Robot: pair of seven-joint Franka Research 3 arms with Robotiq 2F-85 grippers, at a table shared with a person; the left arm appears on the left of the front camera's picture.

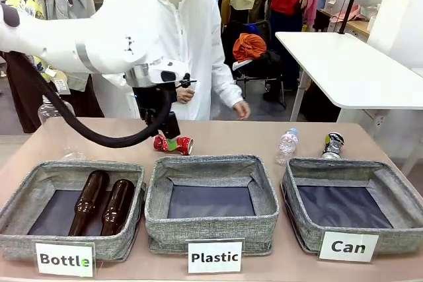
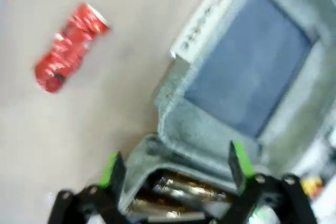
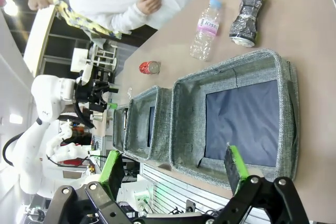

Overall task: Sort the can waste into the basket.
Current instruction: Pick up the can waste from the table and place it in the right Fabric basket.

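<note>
Robot lab: white arm (image 1: 73, 47) over signed sorting baskets (image 1: 211, 165).

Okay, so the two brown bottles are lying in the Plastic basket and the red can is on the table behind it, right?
Not quite. The front view shows the two brown bottles lying in the Bottle basket, not the Plastic basket. The red can is on the table behind the Plastic basket, as you said.

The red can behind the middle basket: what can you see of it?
The red can is a small shiny metal drink can, crushed and dented, with a silver end. It lies on its side on the brown table, just behind the basket signed Plastic and apart from it. The open left gripper hangs near, not touching it.
</note>
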